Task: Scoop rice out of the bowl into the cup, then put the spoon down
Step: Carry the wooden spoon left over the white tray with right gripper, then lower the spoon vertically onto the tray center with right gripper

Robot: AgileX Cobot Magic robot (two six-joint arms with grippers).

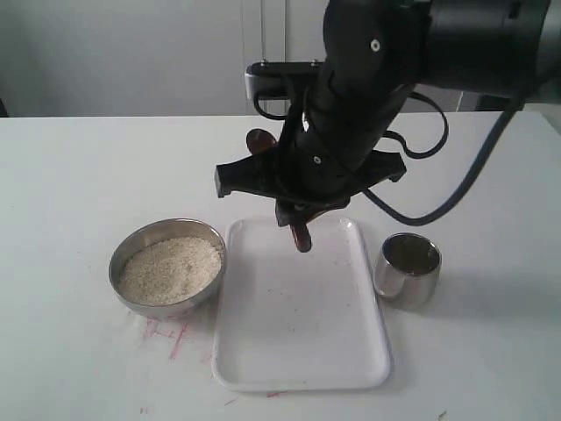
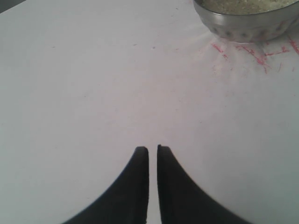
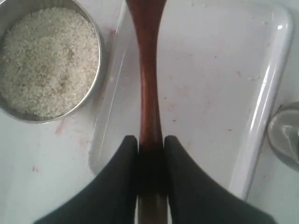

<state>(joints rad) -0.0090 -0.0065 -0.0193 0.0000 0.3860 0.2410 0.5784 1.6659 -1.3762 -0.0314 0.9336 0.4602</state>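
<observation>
My right gripper (image 1: 298, 215) hangs over the far end of the white tray (image 1: 298, 342), shut on the reddish-brown wooden spoon (image 3: 148, 84). The handle runs out from between the fingers and widens toward the frame edge. In the exterior view a short brown end of the spoon (image 1: 301, 237) sticks out below the fingers. The steel bowl (image 1: 121, 260) full of rice (image 1: 169, 268) stands left of the tray. The steel cup (image 1: 408, 272) stands to its right. My left gripper (image 2: 153, 148) is slightly open and empty, low over the bare table short of the bowl (image 2: 247, 27).
The tray (image 3: 215, 93) lies between bowl and cup, with a few specks on it. Red pen marks (image 1: 171, 338) are scribbled on the white table in front of the bowl. A black cable (image 1: 456, 189) loops from the right arm above the cup.
</observation>
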